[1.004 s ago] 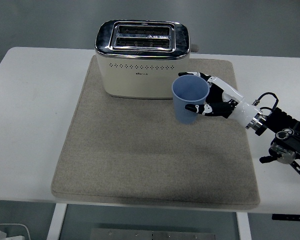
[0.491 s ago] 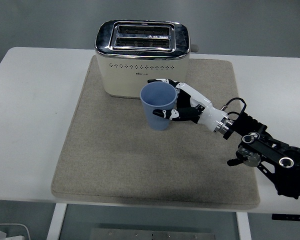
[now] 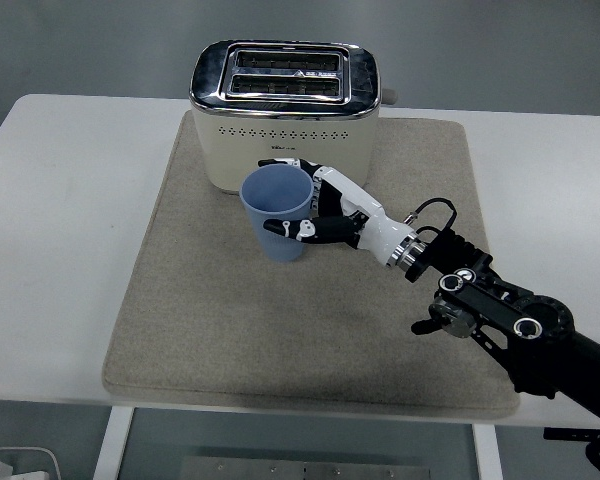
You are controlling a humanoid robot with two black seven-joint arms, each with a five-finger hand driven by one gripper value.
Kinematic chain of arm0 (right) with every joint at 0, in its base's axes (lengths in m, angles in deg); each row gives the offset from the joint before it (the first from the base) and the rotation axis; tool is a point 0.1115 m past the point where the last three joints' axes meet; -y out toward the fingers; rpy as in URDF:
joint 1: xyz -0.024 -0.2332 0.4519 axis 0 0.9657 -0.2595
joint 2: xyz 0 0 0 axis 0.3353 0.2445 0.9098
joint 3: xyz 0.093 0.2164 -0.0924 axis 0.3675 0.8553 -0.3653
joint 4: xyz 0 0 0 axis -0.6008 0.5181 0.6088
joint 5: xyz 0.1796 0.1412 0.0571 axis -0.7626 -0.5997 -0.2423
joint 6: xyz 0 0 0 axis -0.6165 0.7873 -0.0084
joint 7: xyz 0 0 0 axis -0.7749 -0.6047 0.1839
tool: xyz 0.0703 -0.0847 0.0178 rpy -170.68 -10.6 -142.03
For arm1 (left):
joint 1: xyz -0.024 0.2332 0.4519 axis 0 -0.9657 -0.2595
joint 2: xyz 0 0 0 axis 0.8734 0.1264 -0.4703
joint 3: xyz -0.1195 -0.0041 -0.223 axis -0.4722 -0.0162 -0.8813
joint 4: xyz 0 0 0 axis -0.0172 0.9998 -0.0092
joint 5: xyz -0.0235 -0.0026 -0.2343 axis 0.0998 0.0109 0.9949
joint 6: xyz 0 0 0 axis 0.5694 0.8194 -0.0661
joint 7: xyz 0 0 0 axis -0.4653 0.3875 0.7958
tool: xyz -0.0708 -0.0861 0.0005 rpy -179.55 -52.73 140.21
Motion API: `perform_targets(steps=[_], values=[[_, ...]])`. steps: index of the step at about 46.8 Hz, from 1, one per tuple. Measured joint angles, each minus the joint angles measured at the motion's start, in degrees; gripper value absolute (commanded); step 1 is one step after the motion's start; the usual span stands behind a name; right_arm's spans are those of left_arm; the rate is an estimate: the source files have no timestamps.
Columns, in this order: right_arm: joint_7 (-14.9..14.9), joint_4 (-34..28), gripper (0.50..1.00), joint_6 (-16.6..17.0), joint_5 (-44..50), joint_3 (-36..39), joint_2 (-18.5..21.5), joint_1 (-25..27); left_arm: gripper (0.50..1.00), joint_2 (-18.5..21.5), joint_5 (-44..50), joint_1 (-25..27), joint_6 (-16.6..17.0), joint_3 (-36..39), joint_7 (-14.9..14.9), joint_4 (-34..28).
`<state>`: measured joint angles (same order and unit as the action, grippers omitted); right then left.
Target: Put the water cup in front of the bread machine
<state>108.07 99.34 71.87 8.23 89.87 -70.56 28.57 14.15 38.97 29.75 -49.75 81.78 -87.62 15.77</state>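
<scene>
We see the right hand [image 3: 320,208], its fingers wrapped around the blue water cup [image 3: 277,212], now further left than a moment ago. The smooth, tapered plastic cup stands upright in front of the cream, chrome-topped bread machine [image 3: 285,115], over a coarse beige felt mat [image 3: 230,320] on the white tabletop [image 3: 60,200].

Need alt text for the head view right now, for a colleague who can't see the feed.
The right hand grips a blue cup just in front of a cream toaster, over a beige mat on a white table. The left arm is out of view.
</scene>
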Motion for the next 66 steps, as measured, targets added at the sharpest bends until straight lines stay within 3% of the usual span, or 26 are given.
perform_targets(steps=[8, 34, 43, 52, 66], values=[[-0.01, -0.25, 0.678, -2.72, 1.28, -0.96, 1.25, 0.16, 1.000, 0.00, 0.00, 0.02, 0.01, 0.00, 0.00, 0.00], [0.08, -3.26, 0.709, -10.22, 1.20, -1.33, 3.50, 0.18, 1.000, 0.00, 0.00, 0.01, -0.04, 0.00, 0.00, 0.00], [0.08, -3.35, 0.725, -10.54, 1.18, -1.33, 3.52, 0.68, 1.000, 0.00, 0.00, 0.00, -0.02, 0.00, 0.00, 0.00], [0.13, -3.35, 0.762, -10.47, 1.18, -2.01, 3.52, 0.77, 1.000, 0.00, 0.00, 0.01, -0.01, 0.00, 0.00, 0.00], [0.16, -3.35, 0.887, -10.53, 1.15, -2.13, 3.52, 0.79, 1.000, 0.00, 0.00, 0.01, -0.01, 0.00, 0.00, 0.00]])
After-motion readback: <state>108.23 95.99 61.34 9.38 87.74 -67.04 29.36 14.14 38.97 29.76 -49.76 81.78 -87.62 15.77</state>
